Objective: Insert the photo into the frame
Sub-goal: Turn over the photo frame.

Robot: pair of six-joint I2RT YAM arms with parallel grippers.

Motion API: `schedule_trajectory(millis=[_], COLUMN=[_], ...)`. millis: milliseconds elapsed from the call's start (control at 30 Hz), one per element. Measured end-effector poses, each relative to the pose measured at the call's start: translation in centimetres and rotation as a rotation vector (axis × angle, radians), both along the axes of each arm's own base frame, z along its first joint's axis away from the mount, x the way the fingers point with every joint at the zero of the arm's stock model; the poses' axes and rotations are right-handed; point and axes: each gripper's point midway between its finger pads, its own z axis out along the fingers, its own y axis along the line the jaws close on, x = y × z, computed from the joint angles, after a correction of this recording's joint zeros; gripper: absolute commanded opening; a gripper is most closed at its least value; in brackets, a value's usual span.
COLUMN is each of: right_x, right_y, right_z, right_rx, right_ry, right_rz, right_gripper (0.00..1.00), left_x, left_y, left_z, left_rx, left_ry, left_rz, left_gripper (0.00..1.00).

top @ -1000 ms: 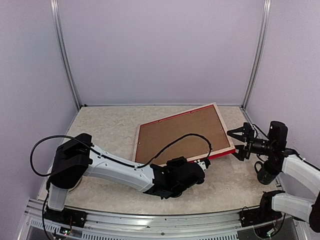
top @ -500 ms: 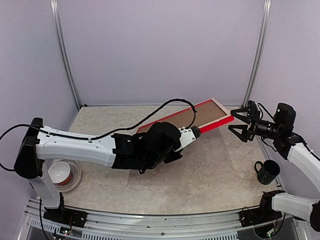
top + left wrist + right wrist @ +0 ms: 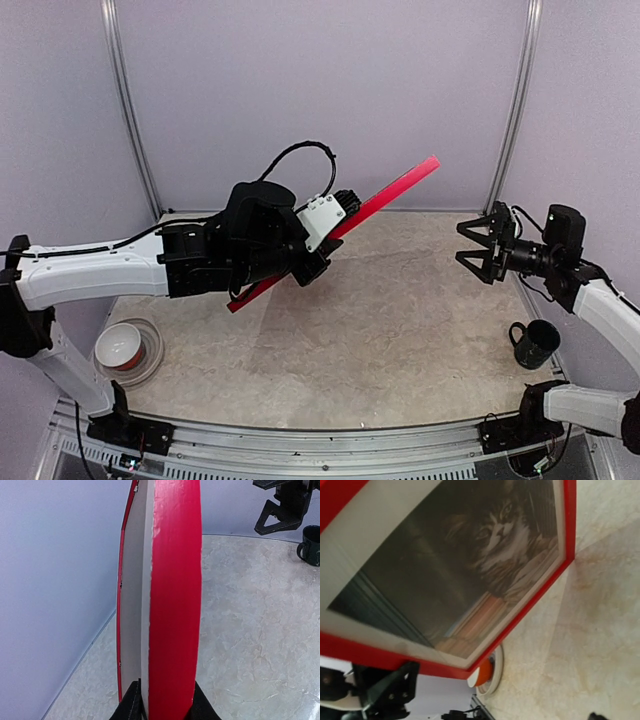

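Note:
My left gripper (image 3: pixel 332 220) is shut on the lower edge of the red frame (image 3: pixel 385 197) and holds it up off the table, tilted, its far end high toward the back wall. The left wrist view looks along the frame's red edge (image 3: pixel 175 595), which is pinched between both black fingers (image 3: pixel 131 705). The right wrist view faces the frame's front (image 3: pixel 540 600): the photo (image 3: pixel 485 545) of the tabby cat on books sits behind the glass inside a white mat (image 3: pixel 380 525). My right gripper (image 3: pixel 478 250) hangs open to the right of the frame, apart from it, holding nothing.
An orange and white bowl (image 3: pixel 122 345) on a clear plate stands at the table's near left. A dark mug (image 3: pixel 533 343) stands at the near right, below my right arm. Pale walls with metal posts close the back and sides.
My left arm has lifted the frame from face down with its right end raised off the table to tilted on edge in the air. My right gripper rose, drew back a little and stayed open.

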Motion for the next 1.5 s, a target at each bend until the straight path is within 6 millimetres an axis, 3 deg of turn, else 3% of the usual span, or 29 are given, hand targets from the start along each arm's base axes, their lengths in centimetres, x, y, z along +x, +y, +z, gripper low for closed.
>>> schedule_trajectory(millis=[300,533,767,1067,1233,1500], right_x=[0.7,1.4,2.0,2.5,2.6,2.8], right_y=[-0.2,-0.7,-1.2,-1.8,-2.1,-2.5], right_z=[-0.5,-1.4,-3.3,-4.0,-4.4,-5.1], right_rx=[-0.063,-0.159,-0.216,-0.268,-0.283,-0.309], right_ry=[-0.050,-0.142,-0.145,-0.160,-0.148,-0.123], right_rz=[-0.014,-0.039,-0.068,-0.103,-0.119,-0.148], right_gripper=[0.93,0.93,0.93,0.94,0.94,0.94], left_x=[-0.3,0.0,-0.6,0.9,2.6,5.9], left_y=[-0.2,1.0,0.4,2.1,4.6,9.2], left_z=[0.1,3.3,5.5,8.1,7.7,4.3], left_rx=[-0.028,-0.198,-0.354,-0.590,-0.716,-0.913], left_ry=[0.039,0.113,0.200,0.379,0.515,0.679], left_rz=[-0.048,-0.048,-0.060,-0.035,0.002,0.126], left_gripper=[0.00,0.00,0.00,0.00,0.00,0.00])
